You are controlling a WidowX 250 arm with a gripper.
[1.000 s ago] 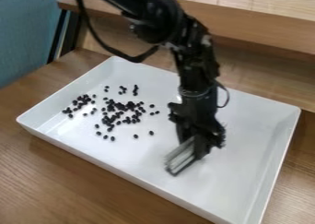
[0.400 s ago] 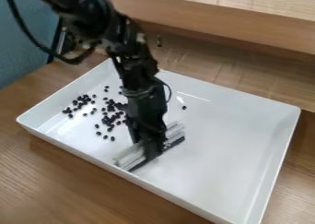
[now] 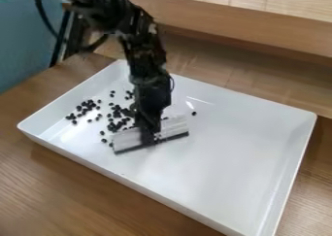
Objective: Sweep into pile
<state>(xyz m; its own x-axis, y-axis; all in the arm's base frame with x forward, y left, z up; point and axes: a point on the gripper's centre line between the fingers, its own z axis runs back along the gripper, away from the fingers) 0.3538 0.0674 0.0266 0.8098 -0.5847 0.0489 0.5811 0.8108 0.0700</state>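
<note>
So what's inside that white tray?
Small dark beans, mostly toward the picture's left, one apart to the right, and a pale sweeping tool. Anything behind the tool or black arm is hidden.

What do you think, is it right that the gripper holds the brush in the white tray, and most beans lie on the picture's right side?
No: the camera view shows most beans in the tray on the picture's left side. The gripper does hold the brush.

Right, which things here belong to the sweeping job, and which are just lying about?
For the job:
dark beans
white tray
pale sweeping tool
end effector, holding the tool

Just around:
wooden table
wooden ledge behind the tray
blue surface at upper left
</note>
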